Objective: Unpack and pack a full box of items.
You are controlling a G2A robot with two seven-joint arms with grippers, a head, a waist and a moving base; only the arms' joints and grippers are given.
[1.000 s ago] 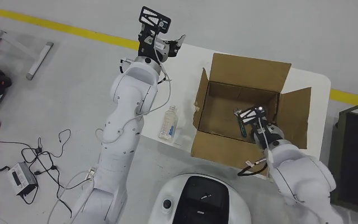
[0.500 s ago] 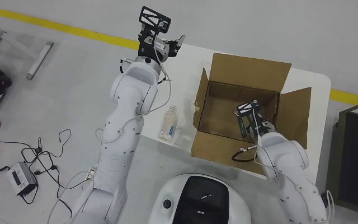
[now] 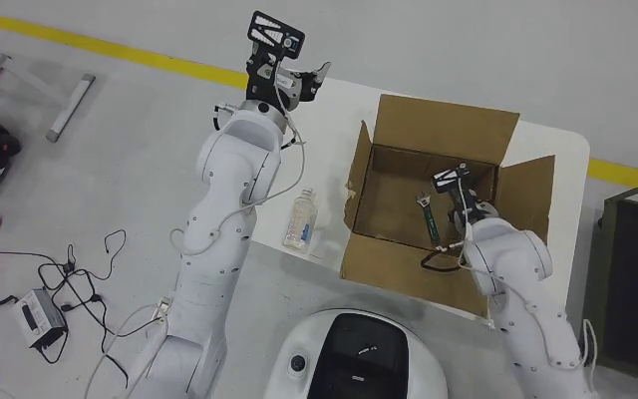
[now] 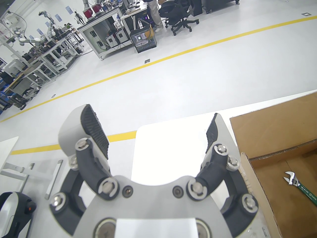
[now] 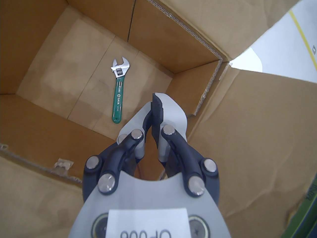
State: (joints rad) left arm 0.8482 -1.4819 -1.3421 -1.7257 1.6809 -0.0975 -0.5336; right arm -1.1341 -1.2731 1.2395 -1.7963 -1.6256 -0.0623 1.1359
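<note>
My right pincer (image 5: 156,100) is clenched tight, pads pressed together with nothing between them. It hangs inside the open mouth of the cardboard box (image 3: 394,261), above the floor of the box, close to the wall on the 3 o'clock side. Down on that floor lies the wrench (image 5: 118,92): green handle, silver adjustable head, flat on the cardboard and well apart from every wall. From the top view the wrench (image 3: 429,219) runs nearly straight, head toward 12 o'clock and handle end toward 6 o'clock. My right pincer sits just beside it at 3 o'clock, higher up and not touching it. All four flaps of the box are folded outward.

Over on the other side, my left pincer (image 4: 151,115) is released, its two ribbed pads spread wide with only air between them. It hovers above the far corner of the white bench (image 3: 339,110), at about 10 o'clock from the box. From that wrist I can look across the flap of the box (image 4: 272,130) and catch the wrench (image 4: 299,187) on the bottom.

Out on the bench a clear plastic bottle (image 3: 301,221) lies on its side at 9 o'clock from the box, near it but apart, its cap pointing toward 12 o'clock.
</note>
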